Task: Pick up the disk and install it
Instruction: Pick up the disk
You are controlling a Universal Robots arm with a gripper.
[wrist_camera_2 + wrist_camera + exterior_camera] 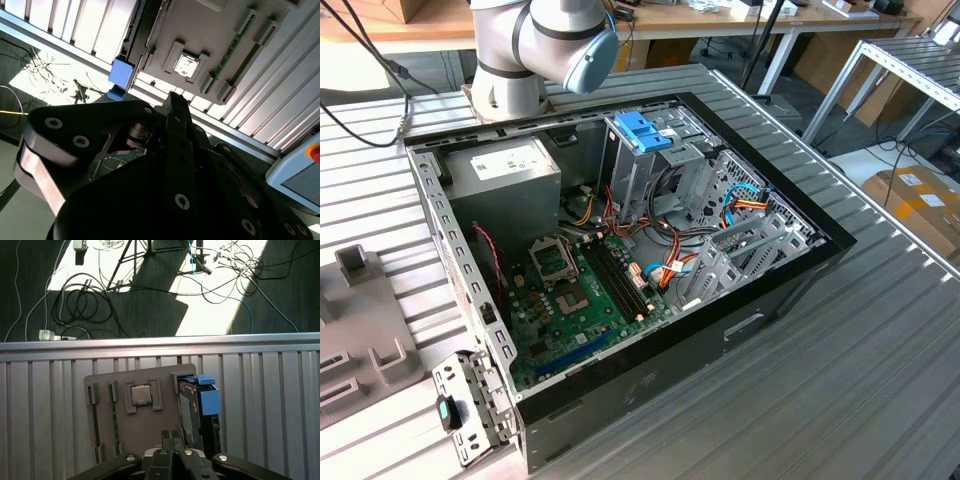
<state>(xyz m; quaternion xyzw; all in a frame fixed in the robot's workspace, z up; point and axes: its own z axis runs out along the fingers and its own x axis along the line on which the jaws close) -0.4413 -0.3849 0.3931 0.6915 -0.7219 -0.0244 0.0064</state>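
The disk (pixel 189 407) stands on its edge in a slot at one side of a grey holder plate (pixel 145 427), its blue side rail (pixel 208 399) facing up. That blue rail (pixel 121 73) also appears in the second wrist view, beside the same plate (pixel 215 45). My gripper (pixel 172 438) hovers above the plate's near edge, a short way from the disk and not touching it. Its black fingers (pixel 176 112) are shut together with nothing between them.
The holder plate also carries a processor chip (pixel 141 394) and memory sticks (pixel 114 415). In the exterior view an open computer case (pixel 790 290) lies on the ribbed metal table (pixel 840 400), with a blue-topped drive cage (pixel 642 130), a grey power supply (pixel 505 170) and motherboard (pixel 570 300). Cables lie on the floor (pixel 80 305).
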